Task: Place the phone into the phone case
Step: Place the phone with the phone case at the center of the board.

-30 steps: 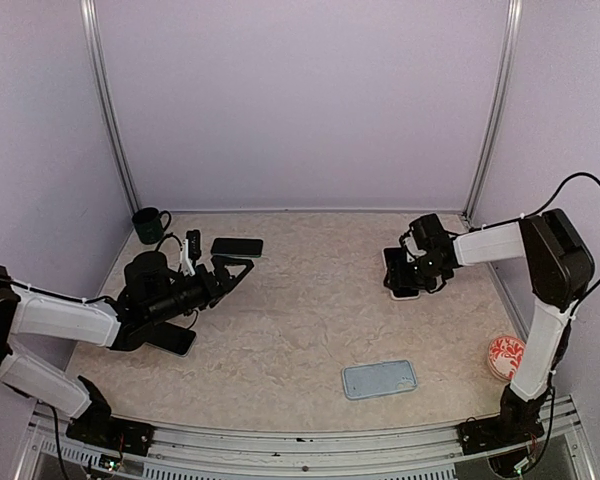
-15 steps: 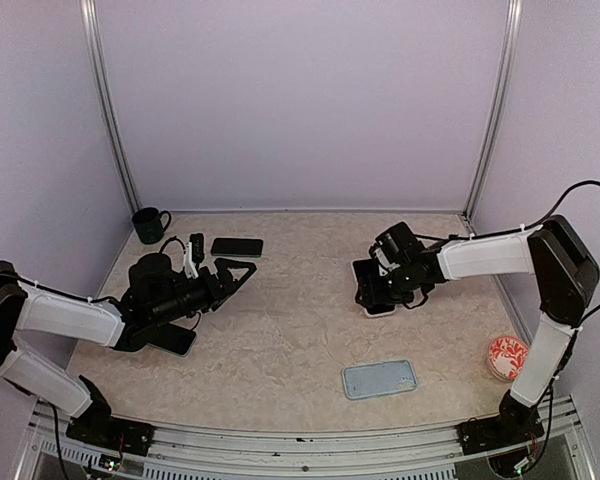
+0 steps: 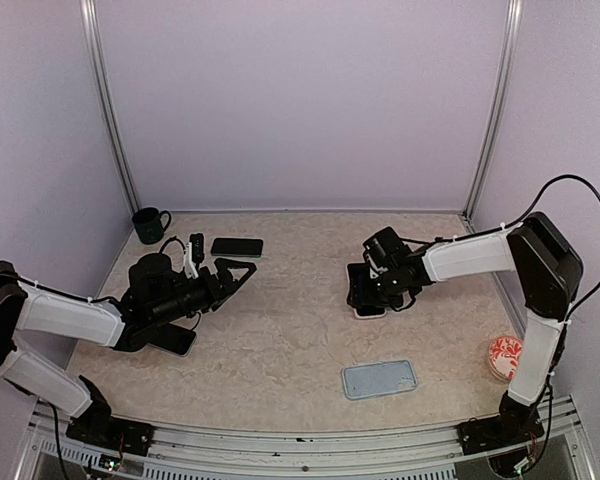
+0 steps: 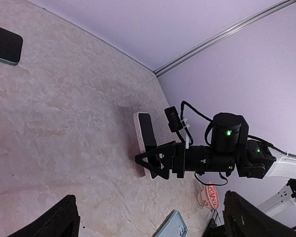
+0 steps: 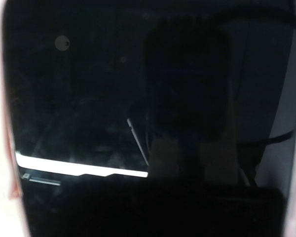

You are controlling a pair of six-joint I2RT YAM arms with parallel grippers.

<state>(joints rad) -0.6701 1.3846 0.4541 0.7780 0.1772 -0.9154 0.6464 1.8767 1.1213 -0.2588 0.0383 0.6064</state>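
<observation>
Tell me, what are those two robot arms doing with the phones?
The right gripper is holding a white-edged phone across its sides, low over the table. The light blue phone case lies nearer the front, with no phone in it yet. The left gripper is wide open and holds nothing, near another dark phone and a green mug.
</observation>
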